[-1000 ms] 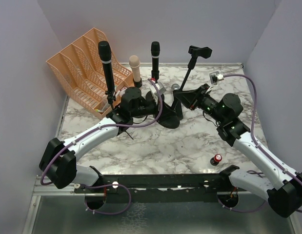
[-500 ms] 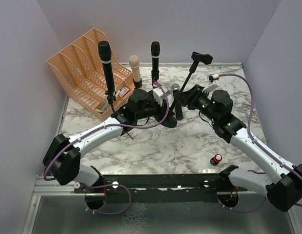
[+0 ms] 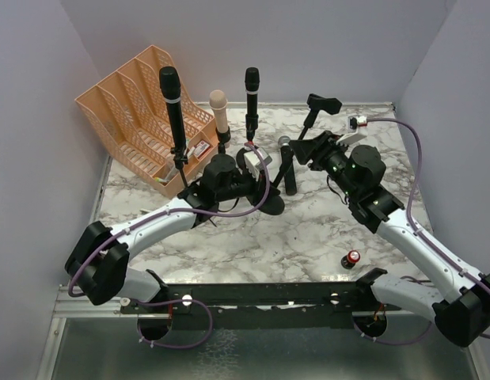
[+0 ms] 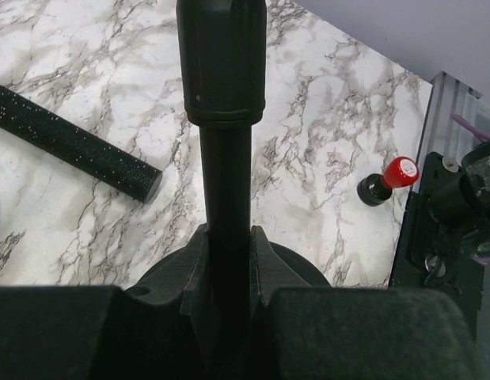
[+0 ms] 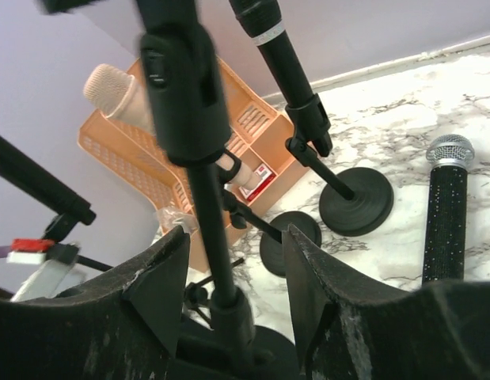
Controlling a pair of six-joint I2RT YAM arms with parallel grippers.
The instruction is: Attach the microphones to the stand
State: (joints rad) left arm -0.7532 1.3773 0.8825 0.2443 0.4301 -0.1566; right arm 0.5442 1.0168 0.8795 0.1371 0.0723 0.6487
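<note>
Far left: peach slotted plastic file rack (image 3: 126, 99) holding a red-and-white packet (image 3: 201, 149), print unreadable. Centre: black clip-topped stand (image 3: 324, 103); left gripper (image 4: 227, 253) clamped on its lower pole, right gripper (image 5: 235, 245) parted, straddling the upper pole without gripping. Right of its base: silver-mesh-headed black microphone (image 5: 444, 222) flat on marble table (image 3: 252, 237).

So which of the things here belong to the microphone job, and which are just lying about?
Job: silver-headed microphone, lying loose; empty stand; three already clipped in: left black microphone, peach-pink microphone, rear black microphone.

Lying about: orange file rack; red-topped small bottle.
</note>
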